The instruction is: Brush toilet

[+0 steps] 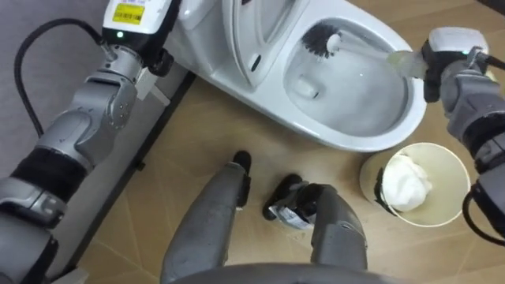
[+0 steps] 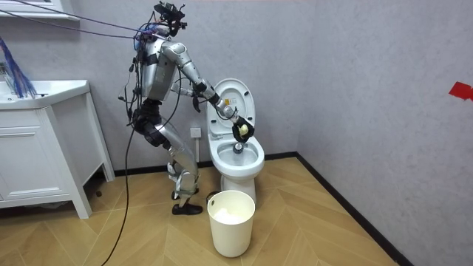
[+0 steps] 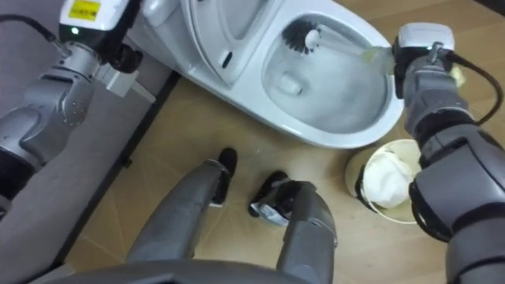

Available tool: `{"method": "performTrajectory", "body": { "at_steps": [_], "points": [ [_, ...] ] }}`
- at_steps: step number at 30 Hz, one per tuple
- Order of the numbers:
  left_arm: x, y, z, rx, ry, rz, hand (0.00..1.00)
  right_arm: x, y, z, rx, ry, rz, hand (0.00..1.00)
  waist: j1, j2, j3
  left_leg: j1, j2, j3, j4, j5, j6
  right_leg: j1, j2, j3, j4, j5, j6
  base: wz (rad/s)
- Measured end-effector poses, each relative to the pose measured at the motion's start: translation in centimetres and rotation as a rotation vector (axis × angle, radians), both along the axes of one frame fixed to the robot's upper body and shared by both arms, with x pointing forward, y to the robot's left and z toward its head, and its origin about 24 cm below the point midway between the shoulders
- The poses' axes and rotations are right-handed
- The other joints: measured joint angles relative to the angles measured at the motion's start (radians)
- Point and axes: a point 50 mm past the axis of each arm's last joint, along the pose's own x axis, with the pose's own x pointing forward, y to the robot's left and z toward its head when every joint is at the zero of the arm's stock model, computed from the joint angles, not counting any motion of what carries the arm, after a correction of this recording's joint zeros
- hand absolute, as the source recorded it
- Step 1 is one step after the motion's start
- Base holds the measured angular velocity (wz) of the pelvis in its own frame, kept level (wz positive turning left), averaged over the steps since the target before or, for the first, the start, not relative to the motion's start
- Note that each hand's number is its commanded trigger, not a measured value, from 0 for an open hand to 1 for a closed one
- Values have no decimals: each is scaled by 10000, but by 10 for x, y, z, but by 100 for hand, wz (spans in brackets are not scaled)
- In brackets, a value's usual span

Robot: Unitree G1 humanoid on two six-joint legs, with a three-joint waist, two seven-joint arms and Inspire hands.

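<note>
Though seemingly light and stiff, probably slick: brush [image 1: 319, 41]. Clenched at handle end, upper right, by right hand [image 1: 446, 59]. Left hand [image 1: 146, 24] upper left.

Your two eye views sit up on the robot's head and look almost straight down, pretty close in, at the white ceramic toilet bowl [image 1: 351, 143], the black-bristled toilet brush [image 1: 317, 41] in it and the round cream plastic waste bin [image 1: 451, 188] on the wood-pattern floor [image 1: 260, 150]. Both cover basically the same patch, the right eye sitting just a touch to the side. Your room view stands well back, faces the grey wall [image 2: 355, 66] and catches the whole robot roughly side-on, with that same toilet and bin, plus a white cabinet [image 2: 37, 155] at the room view's left.
</note>
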Motion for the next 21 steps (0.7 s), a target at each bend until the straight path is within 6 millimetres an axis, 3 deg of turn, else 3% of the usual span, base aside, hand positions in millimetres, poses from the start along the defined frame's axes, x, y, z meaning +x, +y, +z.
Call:
{"method": "performTrajectory", "body": {
  "at_steps": [5,10,16,21],
  "points": [
    [0,-1,-7,-337,328,95,0,-14,11,-21,-433,808,783,100,66,327,1,203,142,-123,-78,-26,-52,333,244,-84,-305,38,-46,-1],
    [0,-5,-11,-1309,665,212,0,-41,11,-51,-340,1853,223,100,40,672,-142,168,216,-166,-185,-79,-125,427,292,-274,-492,36,-49,7],
    [-1,-4,-11,-1459,700,286,0,-43,9,-51,-329,1822,165,100,-209,806,-226,32,314,-84,-241,-77,-128,328,358,-257,-570,40,-2,7],
    [-1,-4,-11,-1500,511,339,0,-55,2,-59,-269,1821,0,100,-265,837,-222,-158,496,168,20,-88,-112,186,334,-250,-350,-19,-18,0]
  ]
}}
